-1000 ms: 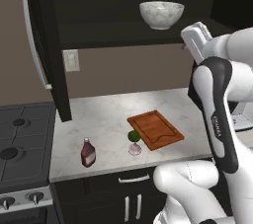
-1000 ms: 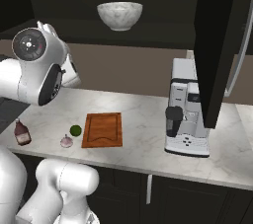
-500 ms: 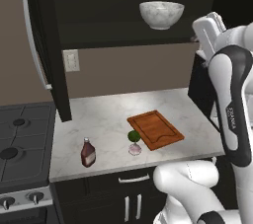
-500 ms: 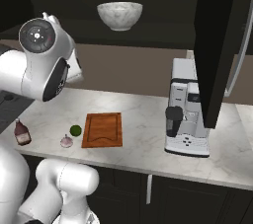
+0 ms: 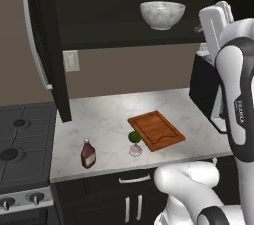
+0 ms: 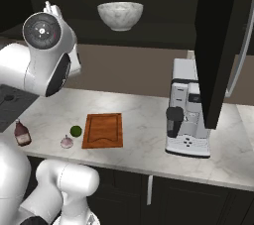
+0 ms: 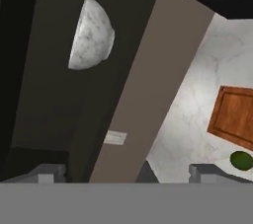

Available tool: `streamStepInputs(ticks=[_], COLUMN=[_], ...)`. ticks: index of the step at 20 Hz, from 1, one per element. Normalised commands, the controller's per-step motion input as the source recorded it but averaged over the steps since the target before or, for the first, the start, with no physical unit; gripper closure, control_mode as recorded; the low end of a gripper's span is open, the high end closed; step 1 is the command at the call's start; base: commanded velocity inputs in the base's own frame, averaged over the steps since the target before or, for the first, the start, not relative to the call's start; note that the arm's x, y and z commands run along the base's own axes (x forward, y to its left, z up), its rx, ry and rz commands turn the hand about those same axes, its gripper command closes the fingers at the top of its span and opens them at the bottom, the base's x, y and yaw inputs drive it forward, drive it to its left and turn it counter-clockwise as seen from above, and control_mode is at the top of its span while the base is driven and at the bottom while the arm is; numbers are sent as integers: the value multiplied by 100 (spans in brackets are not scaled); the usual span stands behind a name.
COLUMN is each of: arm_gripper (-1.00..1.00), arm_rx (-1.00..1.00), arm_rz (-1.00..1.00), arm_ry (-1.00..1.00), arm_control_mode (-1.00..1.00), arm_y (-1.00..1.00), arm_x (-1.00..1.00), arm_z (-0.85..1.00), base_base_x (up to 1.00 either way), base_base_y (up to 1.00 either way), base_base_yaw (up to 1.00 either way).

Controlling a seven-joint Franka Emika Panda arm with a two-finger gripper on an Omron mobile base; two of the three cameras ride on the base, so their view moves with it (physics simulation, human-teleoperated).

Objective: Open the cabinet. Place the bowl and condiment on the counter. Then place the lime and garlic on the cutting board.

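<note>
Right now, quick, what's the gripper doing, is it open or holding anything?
Gripper: open, jaws wide apart, holding nothing; the bowl sits on the cabinet shelf ahead of it.

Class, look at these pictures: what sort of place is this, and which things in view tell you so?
Most likely a home kitchen: a gas stove stands beside a marble counter, a coffee machine sits on it, and a cutting board lies there too.
</note>
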Motion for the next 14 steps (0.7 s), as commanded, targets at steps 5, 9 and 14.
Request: streamStepInputs(ticks=[5,9,14], arm_gripper=[-100,-100,-100], arm_rx=[13,11,3], arm_rz=[0,0,0], arm_ry=[-5,-8,-9], arm_control_mode=[-100,-100,-100], arm_y=[0,0,0], arm_x=[0,0,0], arm_z=[37,36,17], base_base_x=[0,0,0], base_base_y=[0,0,0], base_base_yaw=[0,0,0])
